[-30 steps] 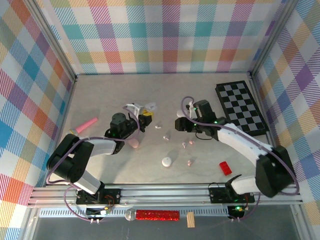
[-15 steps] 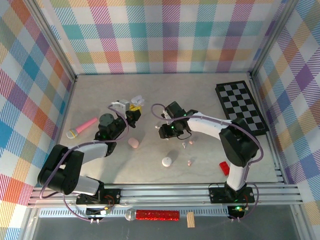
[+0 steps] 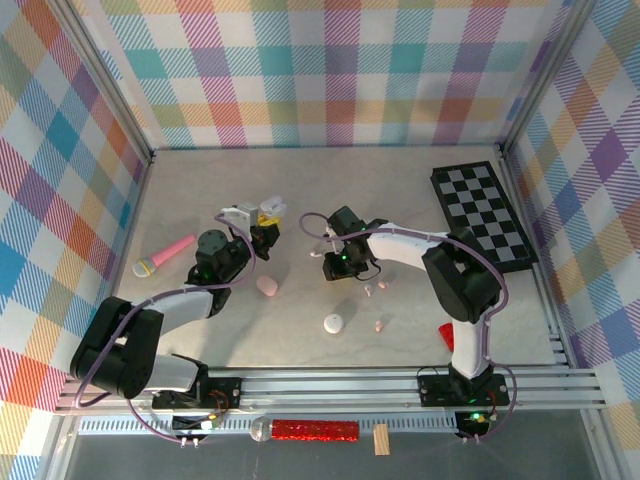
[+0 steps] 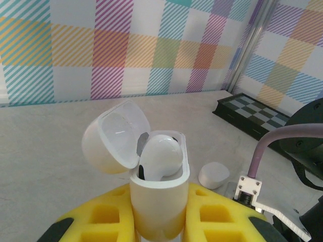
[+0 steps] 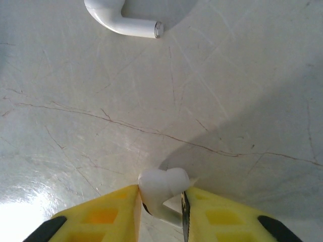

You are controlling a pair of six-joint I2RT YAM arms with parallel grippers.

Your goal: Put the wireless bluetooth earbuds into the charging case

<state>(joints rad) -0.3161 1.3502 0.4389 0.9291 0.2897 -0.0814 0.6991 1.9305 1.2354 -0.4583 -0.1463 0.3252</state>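
Observation:
My left gripper (image 4: 157, 229) is shut on an upright white charging case (image 4: 157, 201) with its lid (image 4: 113, 136) flipped open; one white earbud (image 4: 160, 156) sits in it. In the top view this gripper (image 3: 262, 218) hovers left of centre. My right gripper (image 3: 332, 265) points down at the table just right of it, its yellow fingers (image 5: 101, 217) shut on a white earbud (image 5: 162, 187) that rests on the table. A second white earbud (image 5: 121, 20) lies loose a little beyond.
A pink case (image 3: 267, 285) and a closed white case (image 3: 333, 323) lie near the middle, with small pink earbuds (image 3: 379, 325) to their right. A red block (image 3: 447, 333), a chessboard (image 3: 485, 215) at back right and a pink microphone (image 3: 165, 255) at left.
My right arm swung left and came down over a white earbud, and its jaws closed on it. My left gripper carried the open case slightly left and back.

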